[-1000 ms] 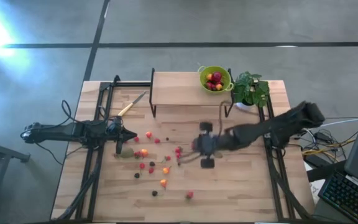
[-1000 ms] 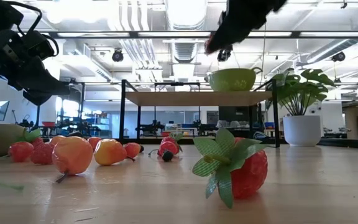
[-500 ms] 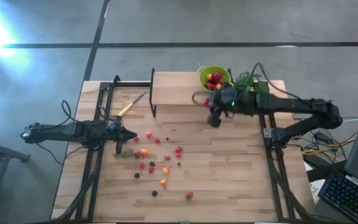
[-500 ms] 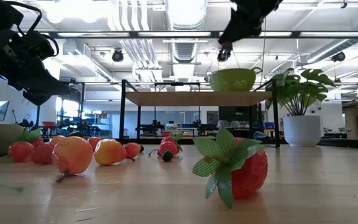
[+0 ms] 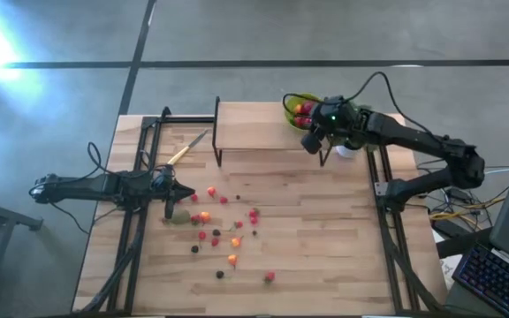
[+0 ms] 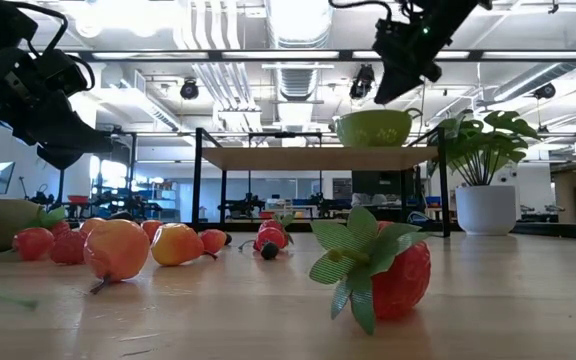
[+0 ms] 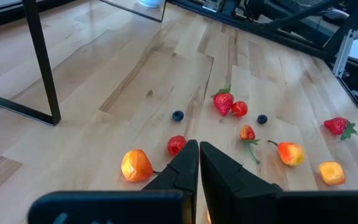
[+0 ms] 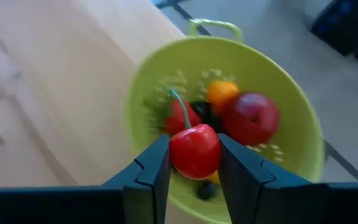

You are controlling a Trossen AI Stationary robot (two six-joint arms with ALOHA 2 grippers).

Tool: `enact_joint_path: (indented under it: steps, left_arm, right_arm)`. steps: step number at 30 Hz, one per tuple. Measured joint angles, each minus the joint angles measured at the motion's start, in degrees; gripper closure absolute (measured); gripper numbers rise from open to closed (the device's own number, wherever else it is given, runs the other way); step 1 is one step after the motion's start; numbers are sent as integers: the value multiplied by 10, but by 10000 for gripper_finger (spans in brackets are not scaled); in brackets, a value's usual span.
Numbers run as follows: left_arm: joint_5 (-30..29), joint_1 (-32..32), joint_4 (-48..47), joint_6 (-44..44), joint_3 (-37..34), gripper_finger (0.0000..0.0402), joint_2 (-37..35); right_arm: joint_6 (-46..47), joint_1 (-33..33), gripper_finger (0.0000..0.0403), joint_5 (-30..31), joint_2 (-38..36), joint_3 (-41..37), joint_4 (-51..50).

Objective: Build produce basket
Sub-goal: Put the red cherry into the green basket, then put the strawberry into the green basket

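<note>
Right gripper point(image 8: 194, 163), clamped on 1 red cherry point(image 8: 195, 151), hangs above the near rim of the produce basket point(image 8: 278, 130) on the raised shelf point(image 5: 250, 125), bowl just ahead and below; left gripper point(image 7: 199, 163), fingers together, waits over scattered produce point(image 7: 230, 104).

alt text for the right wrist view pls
The right gripper holds a red cherry between its two dark fingers, above a lime-green colander that already holds several fruits. The colander stands on a pale wooden shelf.
</note>
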Motion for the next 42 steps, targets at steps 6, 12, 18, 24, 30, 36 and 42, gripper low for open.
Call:
enact_joint_path:
  steps: [6,12,18,24,30,36,42]
  left_arm:
    - [0,0,0,0,0,381,0]
    - [0,0,0,0,0,381,0]
    - [0,0,0,0,0,381,0]
    - [0,0,0,0,0,381,0]
    - [0,0,0,0,0,381,0]
    - [0,0,0,0,0,380,0]
    - [0,0,0,0,0,381,0]
  right_arm:
    - [12,-38,297,1,0,0,-10]
    - [21,-57,294,1,0,0,-15]
    - [28,-60,269,0,0,0,-15]
    - [32,-62,233,0,0,0,-15]
    - [25,-59,205,-7,-1,4,-14]
    - [12,-22,220,-46,-2,23,-13]
    - [-7,60,257,-49,-2,31,-9]
